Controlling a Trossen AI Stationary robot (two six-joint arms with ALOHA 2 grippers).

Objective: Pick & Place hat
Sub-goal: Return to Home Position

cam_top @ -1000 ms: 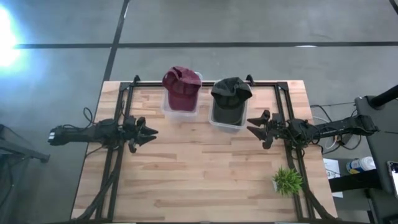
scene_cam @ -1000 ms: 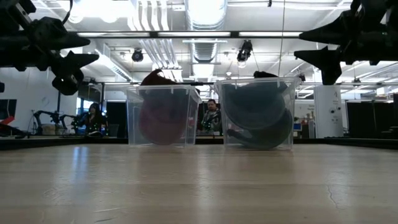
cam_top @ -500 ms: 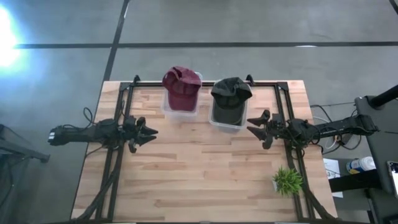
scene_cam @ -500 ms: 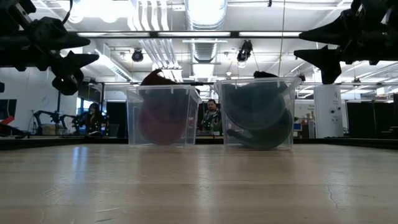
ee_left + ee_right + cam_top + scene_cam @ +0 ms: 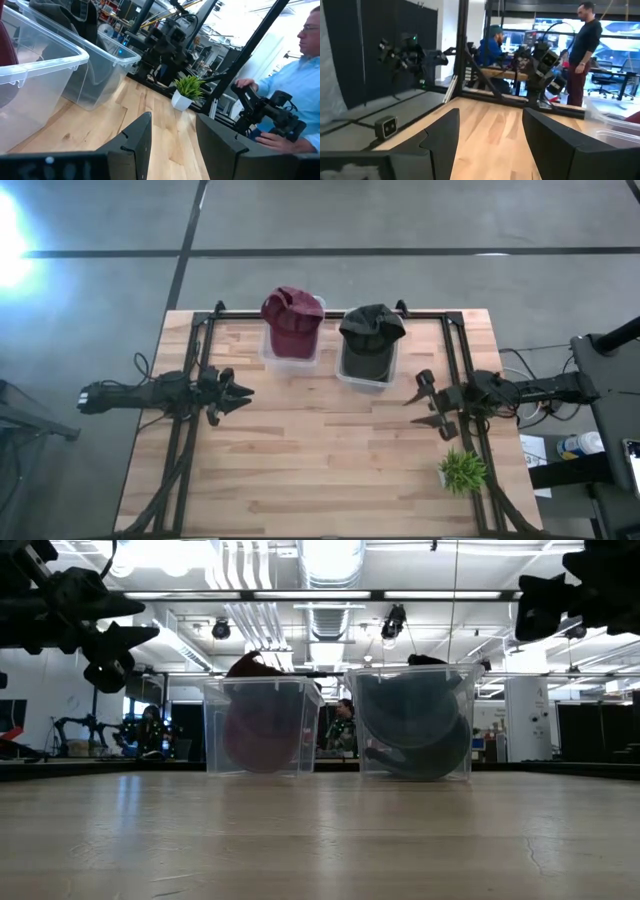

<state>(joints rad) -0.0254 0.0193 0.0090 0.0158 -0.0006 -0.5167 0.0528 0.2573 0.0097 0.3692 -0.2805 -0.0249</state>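
A maroon hat (image 5: 292,320) sits in the left clear bin (image 5: 262,725), its crown rising above the rim. A dark hat (image 5: 371,330) fills the right clear bin (image 5: 415,720) the same way. My left gripper (image 5: 243,391) hovers open over the table's left part, pointing right, below and left of the maroon hat's bin; its wrist view shows the gap (image 5: 172,135) with nothing in it. My right gripper (image 5: 418,402) hovers open near the right edge, just nearer than the dark hat's bin, and it holds nothing (image 5: 492,130).
A small green potted plant (image 5: 461,471) stands near the table's right near corner, close to my right arm. The two bins stand side by side at the far edge. Bare wood (image 5: 320,450) spreads between the arms. People (image 5: 582,40) are in the room beyond.
My right gripper has drawn back a little toward the table's right and near edges and has turned, so that it now points more toward the near-left. My left gripper and both hats have stayed where they were.
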